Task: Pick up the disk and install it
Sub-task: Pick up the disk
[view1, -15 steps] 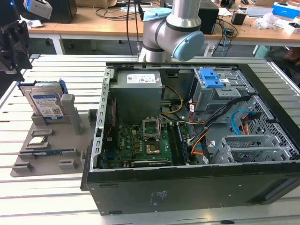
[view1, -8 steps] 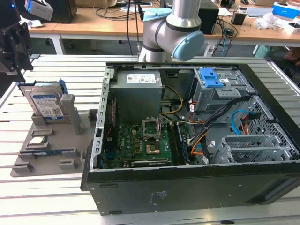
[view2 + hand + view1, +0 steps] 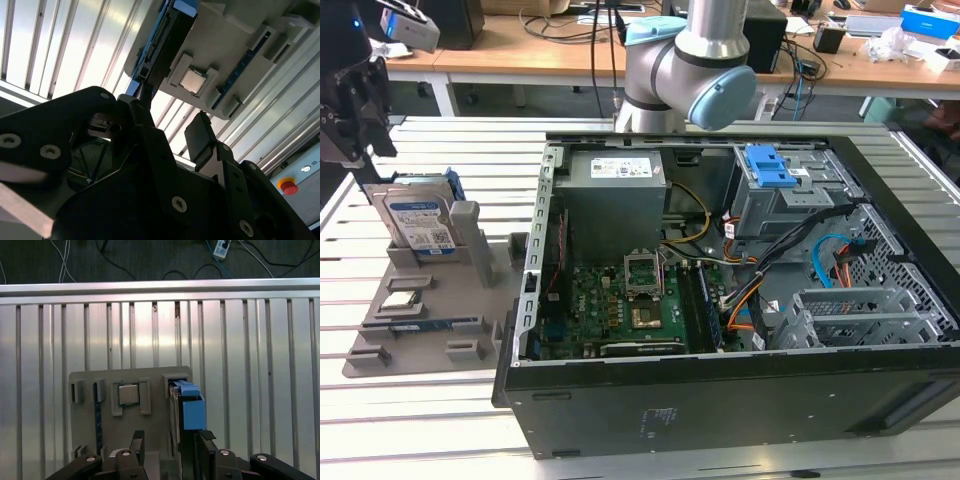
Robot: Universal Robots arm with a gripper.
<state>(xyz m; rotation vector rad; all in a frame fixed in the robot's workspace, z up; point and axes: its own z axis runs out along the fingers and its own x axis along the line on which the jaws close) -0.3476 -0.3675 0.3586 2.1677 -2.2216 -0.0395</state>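
Note:
The disk [image 3: 418, 222], silver with a white-and-blue label and a blue carrier, stands on edge in a slot of the grey holder [image 3: 430, 320] at the exterior view's left. My gripper [image 3: 368, 148] hangs just above its top edge. In the first wrist view the disk [image 3: 188, 407] appears edge-on and the gripper [image 3: 171, 442] is open, one finger [image 3: 205, 439] beside the blue carrier and the other well off it. In the second wrist view the gripper [image 3: 172, 122] stands short of the disk's edge [image 3: 165, 45], with nothing between the fingers.
The holder also carries a small square silver chip [image 3: 128, 394] and a memory stick [image 3: 420, 327]. The open computer case [image 3: 620, 420] lies to the exterior view's right, with a blue ridged latch [image 3: 769, 166] and grey drive cages [image 3: 860, 315]. A slatted metal table [image 3: 410, 420] is underneath.

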